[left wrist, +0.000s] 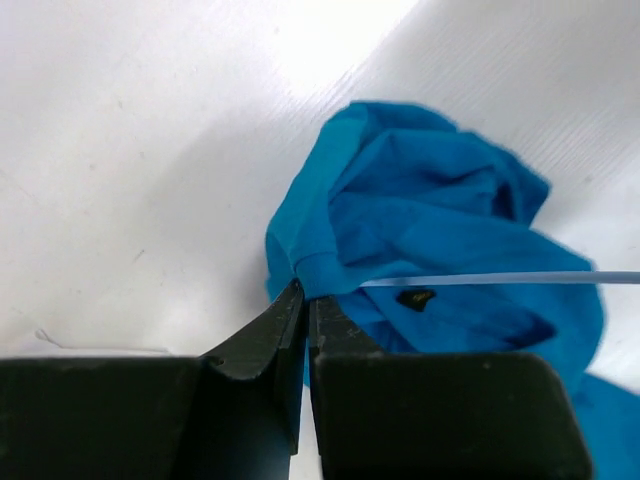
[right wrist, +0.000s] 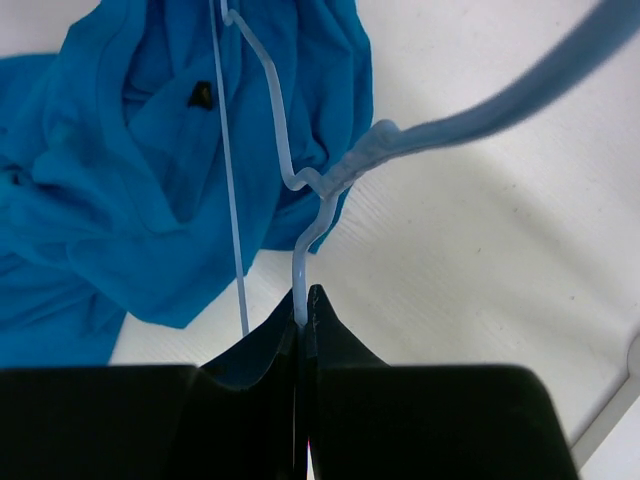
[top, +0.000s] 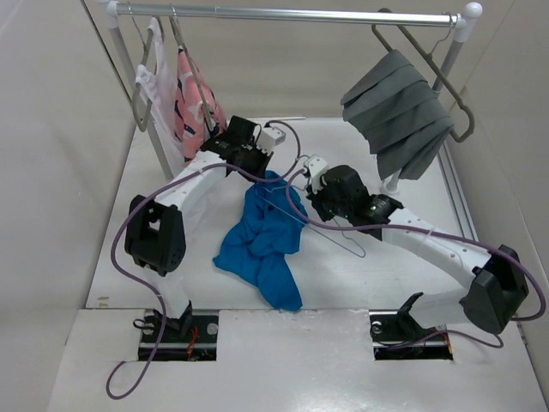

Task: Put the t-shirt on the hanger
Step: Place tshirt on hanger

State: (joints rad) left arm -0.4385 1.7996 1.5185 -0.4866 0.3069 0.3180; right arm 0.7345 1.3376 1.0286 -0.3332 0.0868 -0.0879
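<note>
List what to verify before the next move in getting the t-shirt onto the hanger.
1. Left gripper grip on the t-shirt: ok, shut on a folded edge.
2. Right gripper grip on the hanger: ok, shut on its wire.
3. Hanger inside the t-shirt: not ok, the wire lies over the fabric.
4. T-shirt spread out: not ok, bunched on the table.
5. Neck opening located: cannot tell, only the neck label shows among folds.
6. Room on the rail: ok, a bare stretch between the pink garment and the grey cloth.
</note>
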